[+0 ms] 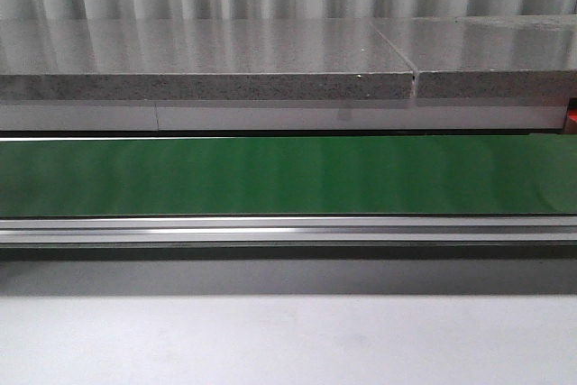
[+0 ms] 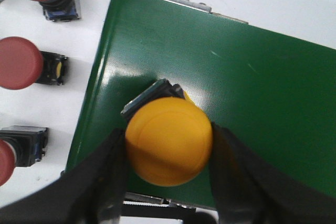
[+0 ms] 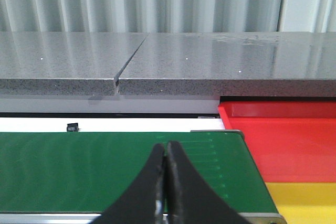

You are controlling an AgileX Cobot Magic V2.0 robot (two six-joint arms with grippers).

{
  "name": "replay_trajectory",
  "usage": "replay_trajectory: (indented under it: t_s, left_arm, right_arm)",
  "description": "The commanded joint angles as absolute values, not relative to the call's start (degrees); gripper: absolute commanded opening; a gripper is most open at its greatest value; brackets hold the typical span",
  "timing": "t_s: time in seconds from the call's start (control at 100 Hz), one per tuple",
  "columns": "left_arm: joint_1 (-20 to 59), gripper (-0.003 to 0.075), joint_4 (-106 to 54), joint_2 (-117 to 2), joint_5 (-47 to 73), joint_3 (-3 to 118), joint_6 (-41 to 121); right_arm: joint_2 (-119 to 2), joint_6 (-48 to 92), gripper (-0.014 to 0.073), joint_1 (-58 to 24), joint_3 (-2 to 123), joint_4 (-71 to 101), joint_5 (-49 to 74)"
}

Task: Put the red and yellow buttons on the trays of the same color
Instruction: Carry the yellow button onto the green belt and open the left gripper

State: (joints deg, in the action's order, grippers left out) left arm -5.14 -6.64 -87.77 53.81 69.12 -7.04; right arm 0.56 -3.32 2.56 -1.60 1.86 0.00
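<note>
Right now I have the left tool (image 2: 169, 166) clamped on the yellow button (image 2: 168, 141), one finger on each side of its round cap, holding it just over the near end of the green belt (image 2: 247, 103). Off to one side of that tool, three red buttons (image 2: 19, 62) wait on the white table (image 2: 89, 40), not yet dealt with. My right tool (image 3: 166, 182) has its fingers pressed together on nothing, parked over the belt's other end; just past it lie the red tray (image 3: 283, 140) and, nearer to it, the yellow tray (image 3: 304, 198). So I judge the step in hand to be feeding the yellow button onto the belt. Next, I reckon, I lower it until its base sits flat, then part the fingers cleanly so it does not tip. From the front view the belt's middle stretch shows bare.
</note>
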Motion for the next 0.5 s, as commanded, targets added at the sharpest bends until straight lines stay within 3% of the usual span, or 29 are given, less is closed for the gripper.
replay_trajectory:
  t_s: [0.0, 0.16, 0.21, 0.36, 0.49]
  left_arm:
    - [-4.45, 0.0191, -7.2, -86.94, 51.69, 71.17, -7.78]
    - [-4.45, 0.0206, -7.2, -87.94, 51.57, 71.17, -7.78]
    - [-4.45, 0.0258, -7.2, -87.94, 51.48, 71.17, -7.78]
    - [-4.45, 0.0537, -8.08, -87.94, 50.77, 71.17, -7.78]
    - [-4.45, 0.0578, -8.32, -87.52, 49.75, 71.17, -7.78]
  right_arm:
    - [1.5, -2.74, -0.0067, 2.63, -1.3, 1.77, -4.7]
    - [1.5, -2.74, -0.0067, 2.63, -1.3, 1.77, -4.7]
    - [1.5, -2.74, -0.0067, 2.63, -1.3, 1.77, -4.7]
    - [1.5, -2.74, -0.0067, 2.63, -1.3, 1.77, -4.7]
    - [1.5, -2.74, -0.0067, 2.63, -1.3, 1.77, -4.7]
